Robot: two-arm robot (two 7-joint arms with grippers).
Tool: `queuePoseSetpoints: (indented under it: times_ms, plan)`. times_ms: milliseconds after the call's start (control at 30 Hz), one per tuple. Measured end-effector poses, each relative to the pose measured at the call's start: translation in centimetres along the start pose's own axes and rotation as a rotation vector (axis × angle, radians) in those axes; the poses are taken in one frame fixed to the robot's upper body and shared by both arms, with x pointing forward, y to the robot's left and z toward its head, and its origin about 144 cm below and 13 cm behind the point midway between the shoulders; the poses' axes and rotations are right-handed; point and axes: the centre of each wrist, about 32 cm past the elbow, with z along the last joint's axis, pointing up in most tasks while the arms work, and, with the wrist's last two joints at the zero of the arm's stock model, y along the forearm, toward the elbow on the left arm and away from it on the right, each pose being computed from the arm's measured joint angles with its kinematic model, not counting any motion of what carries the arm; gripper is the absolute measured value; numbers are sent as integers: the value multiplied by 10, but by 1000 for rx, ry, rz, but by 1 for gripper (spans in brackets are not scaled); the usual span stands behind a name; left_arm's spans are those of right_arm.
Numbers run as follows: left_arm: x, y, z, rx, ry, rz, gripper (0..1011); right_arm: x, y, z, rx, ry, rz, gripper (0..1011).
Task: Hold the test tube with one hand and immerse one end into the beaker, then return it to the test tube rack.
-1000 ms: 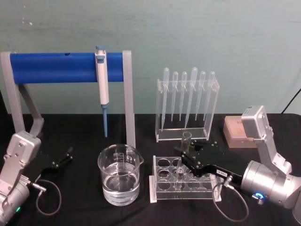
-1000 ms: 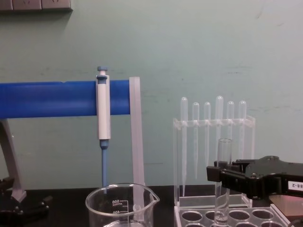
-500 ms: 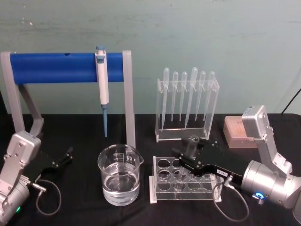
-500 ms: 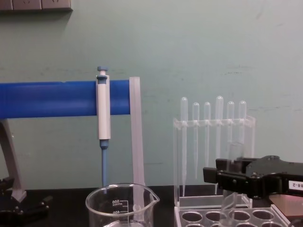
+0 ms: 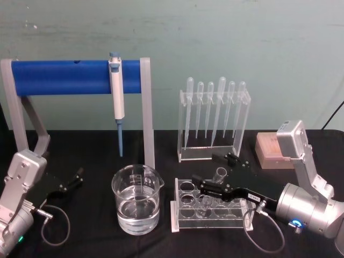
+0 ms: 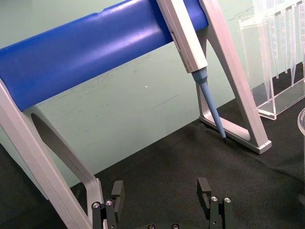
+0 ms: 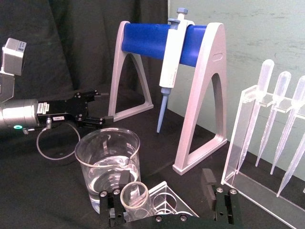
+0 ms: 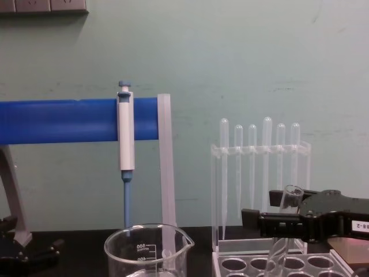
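The right claw (image 5: 210, 186) has let go of the test tube (image 5: 214, 183), which leans tilted over the clear tube rack (image 5: 185, 215), its lower end still in a rack hole. The beaker (image 5: 136, 199), part full of water, stands just beside the rack, on the rack's left. The step in hand seems to be leaving the tube in the rack; next the claw must draw away from it. The left claw (image 6: 162, 198) hovers spread, well apart from the beaker, over the black surface (image 5: 91, 215).
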Motion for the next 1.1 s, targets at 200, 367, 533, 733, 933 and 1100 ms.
queuePoseSetpoints:
  times_ms: [200, 367, 533, 733, 933, 1100]
  plan:
    - [0, 0, 0, 0, 0, 0, 1000, -3, 0, 1, 14, -10, -1, 1002]
    - [0, 0, 0, 0, 0, 0, 1000, -6, 0, 4, 39, -22, -3, 1002]
    - [0, 0, 0, 0, 0, 0, 1000, -10, -1, 10, 67, -37, -4, 1002]
    - [0, 0, 0, 0, 0, 0, 1000, -20, -8, 23, 111, -71, -10, 1002]
    - [0, 0, 0, 0, 0, 0, 1000, -27, -14, 33, 142, -97, -22, 1002]
    - [0, 0, 0, 0, 0, 0, 1000, -31, -20, 37, 173, -111, -54, 1002]
